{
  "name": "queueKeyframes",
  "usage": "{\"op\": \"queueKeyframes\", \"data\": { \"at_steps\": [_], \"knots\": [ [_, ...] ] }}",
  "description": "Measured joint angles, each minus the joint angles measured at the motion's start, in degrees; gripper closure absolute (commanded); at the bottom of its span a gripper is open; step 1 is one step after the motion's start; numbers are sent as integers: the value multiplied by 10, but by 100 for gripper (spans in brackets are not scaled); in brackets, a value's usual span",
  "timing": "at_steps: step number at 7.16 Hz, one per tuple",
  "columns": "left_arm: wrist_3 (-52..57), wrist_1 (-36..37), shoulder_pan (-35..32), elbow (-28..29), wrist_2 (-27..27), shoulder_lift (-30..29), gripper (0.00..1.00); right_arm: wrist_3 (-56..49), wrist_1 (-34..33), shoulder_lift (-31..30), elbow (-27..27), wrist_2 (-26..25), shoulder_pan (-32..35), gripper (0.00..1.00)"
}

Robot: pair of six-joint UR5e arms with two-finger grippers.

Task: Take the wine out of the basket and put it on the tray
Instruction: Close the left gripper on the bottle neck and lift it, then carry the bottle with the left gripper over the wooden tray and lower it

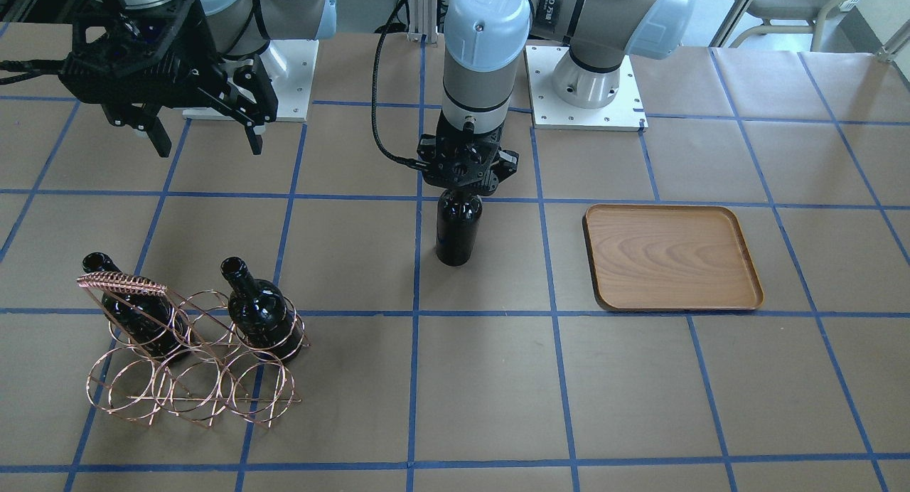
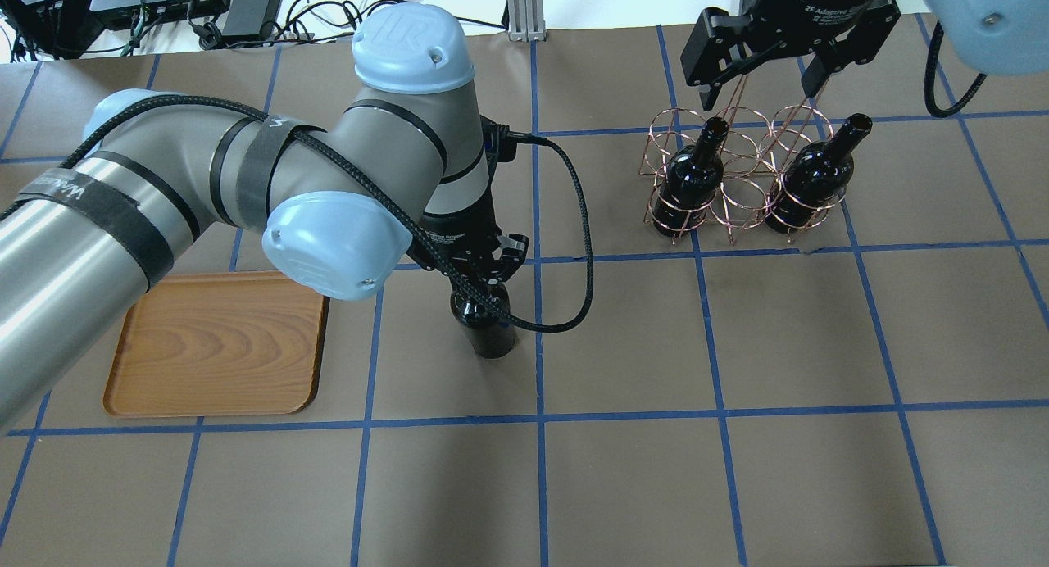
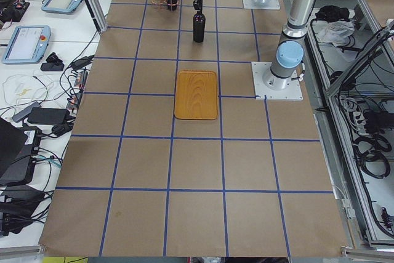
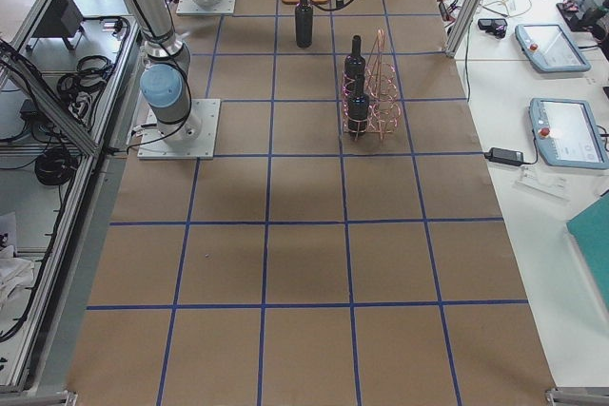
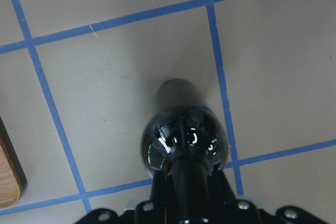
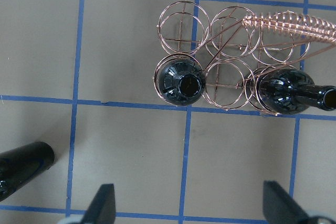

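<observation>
The wine (image 1: 458, 225) stands upright at mid-table, out of the basket. Its long axis is vertical and its neck runs straight up into the left gripper (image 1: 463, 188), which sits directly over it and pinches the neck. The wrist body hides most of the fingers, so the grip is read from the left wrist view, where the neck disappears between them. Whether the base rests on the table (image 1: 498, 378) or hangs just above it cannot be told

The tray (image 2: 213, 346) lies to the left of the wine in the overhead view, near it but apart, with a strip of table between them. By my reading, the coming move turns on that offset. It calls for a sideways carry to the left with the wine kept vertical, then a lowering inside the low rim. The left arm is the nearer one to the tray and has the wine in hand, so no hand-over looks needed

At the far right, the basket (image 2: 737, 182) holds two other bottles (image 2: 692, 182), neck-up in its rings. The right gripper (image 2: 764, 88) hovers over the basket with its fingers spread wide, holding nothing, well apart from the wine
</observation>
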Motion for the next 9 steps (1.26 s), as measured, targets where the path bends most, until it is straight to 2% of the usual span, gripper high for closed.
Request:
{"op": "queueKeyframes", "data": {
  "at_steps": [2, 4, 6, 7, 9],
  "knots": [
    [1, -16, 5, 14, 4, 7, 100, 0, -1, -1, 0, 0, 0, 0],
    [7, -73, 40, 75, 28, 20, 100, 0, -1, -1, 0, 0, 0, 0],
    [56, -122, 120, 122, 65, 30, 100, 1, 0, -1, 0, 1, 0, 0],
    [106, -129, 172, 127, 90, 34, 100, 1, 0, -1, 0, 1, 0, 0],
    [206, -131, 283, 110, 97, 39, 100, 0, 0, -1, 0, 0, 0, 0]
  ]
}}
